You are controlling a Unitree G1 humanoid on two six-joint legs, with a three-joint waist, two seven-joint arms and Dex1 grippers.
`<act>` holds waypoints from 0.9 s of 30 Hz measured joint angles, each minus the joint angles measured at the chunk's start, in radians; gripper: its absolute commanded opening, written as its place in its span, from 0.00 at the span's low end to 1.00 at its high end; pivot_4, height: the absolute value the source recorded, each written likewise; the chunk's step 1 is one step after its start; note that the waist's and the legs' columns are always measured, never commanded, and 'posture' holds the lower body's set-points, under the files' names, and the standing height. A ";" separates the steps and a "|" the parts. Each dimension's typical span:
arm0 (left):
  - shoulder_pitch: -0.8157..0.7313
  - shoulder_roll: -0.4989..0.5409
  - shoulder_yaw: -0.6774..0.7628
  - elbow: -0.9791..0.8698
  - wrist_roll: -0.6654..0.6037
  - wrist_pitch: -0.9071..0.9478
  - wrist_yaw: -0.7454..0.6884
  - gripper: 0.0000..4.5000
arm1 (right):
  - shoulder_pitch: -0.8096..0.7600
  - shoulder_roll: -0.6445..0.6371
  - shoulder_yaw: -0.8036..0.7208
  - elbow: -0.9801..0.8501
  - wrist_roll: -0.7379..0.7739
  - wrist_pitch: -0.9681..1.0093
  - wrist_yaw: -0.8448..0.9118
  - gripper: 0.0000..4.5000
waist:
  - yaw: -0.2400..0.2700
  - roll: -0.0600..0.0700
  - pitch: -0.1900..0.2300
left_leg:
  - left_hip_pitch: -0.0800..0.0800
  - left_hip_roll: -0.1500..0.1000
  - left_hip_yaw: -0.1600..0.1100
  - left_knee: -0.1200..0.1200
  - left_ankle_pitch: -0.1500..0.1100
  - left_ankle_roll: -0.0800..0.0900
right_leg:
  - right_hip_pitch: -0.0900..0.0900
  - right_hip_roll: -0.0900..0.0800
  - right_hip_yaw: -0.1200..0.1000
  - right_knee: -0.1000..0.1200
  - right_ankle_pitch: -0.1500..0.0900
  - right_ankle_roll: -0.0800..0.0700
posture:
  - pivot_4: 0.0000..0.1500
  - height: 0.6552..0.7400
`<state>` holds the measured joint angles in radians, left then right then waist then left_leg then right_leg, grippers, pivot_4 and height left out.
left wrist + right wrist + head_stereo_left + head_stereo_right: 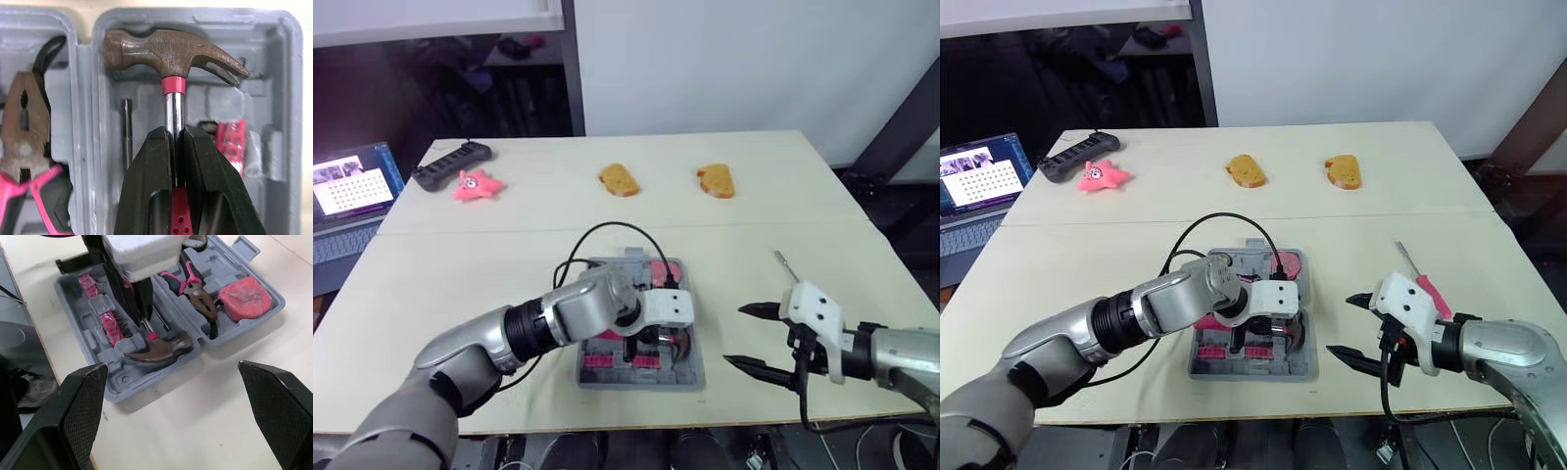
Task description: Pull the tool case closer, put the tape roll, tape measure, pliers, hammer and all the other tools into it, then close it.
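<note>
Your left gripper (175,137) is clamped on the shaft of the hammer (173,49) just below the head. The hammer's long axis runs straight out from the fingers, and its head is low in the open tool case (693,372), beside the pliers (22,127). Your right gripper (740,336) is spread apart and empty over the bench (509,245), just right of the case, with the screwdriver (1422,279) just beyond it and nearer that arm.

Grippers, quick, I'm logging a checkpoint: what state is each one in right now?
Left gripper: shut on the hammer, gripping its shaft.
Right gripper: open, holding nothing.
</note>
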<state>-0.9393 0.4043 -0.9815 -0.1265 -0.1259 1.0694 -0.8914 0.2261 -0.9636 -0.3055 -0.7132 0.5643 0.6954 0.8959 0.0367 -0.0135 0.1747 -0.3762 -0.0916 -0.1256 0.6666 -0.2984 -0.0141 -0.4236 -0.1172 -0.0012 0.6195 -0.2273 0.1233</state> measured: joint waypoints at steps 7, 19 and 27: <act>0.022 0.000 0.004 0.001 0.009 -0.009 -0.022 0.00 | 0.030 0.003 -0.001 -0.027 0.006 0.016 -0.013 1.00 | 0.001 0.000 0.000 | 0.000 0.000 0.000 0.000 0.000 0.000 | 0.000 0.000 0.000 0.000 0.000 0.000 | 1.00 0.79; 0.024 -0.020 0.056 0.129 0.005 -0.092 -0.130 0.00 | 0.029 0.003 0.006 -0.033 0.008 0.017 -0.034 1.00 | 0.002 0.000 0.000 | 0.000 0.000 0.000 0.000 0.000 0.000 | 0.001 0.000 0.000 0.000 0.000 0.000 | 1.00 0.79; 0.024 -0.013 0.060 0.152 0.029 -0.143 -0.171 0.00 | 0.022 0.003 0.007 -0.033 0.008 0.017 -0.042 1.00 | 0.000 0.000 0.000 | 0.001 0.000 0.000 0.000 0.000 0.000 | 0.001 0.000 0.000 0.001 0.000 0.000 | 1.00 0.79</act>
<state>-0.9149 0.3912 -0.9220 0.0255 -0.0967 0.9264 -1.0625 0.2481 -0.9602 -0.2985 -0.7464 0.5723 0.7126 0.8538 0.0371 -0.0131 0.1744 -0.3755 -0.0916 -0.1258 0.6668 -0.2983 -0.0141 -0.4230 -0.1171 -0.0013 0.6201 -0.2273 0.1233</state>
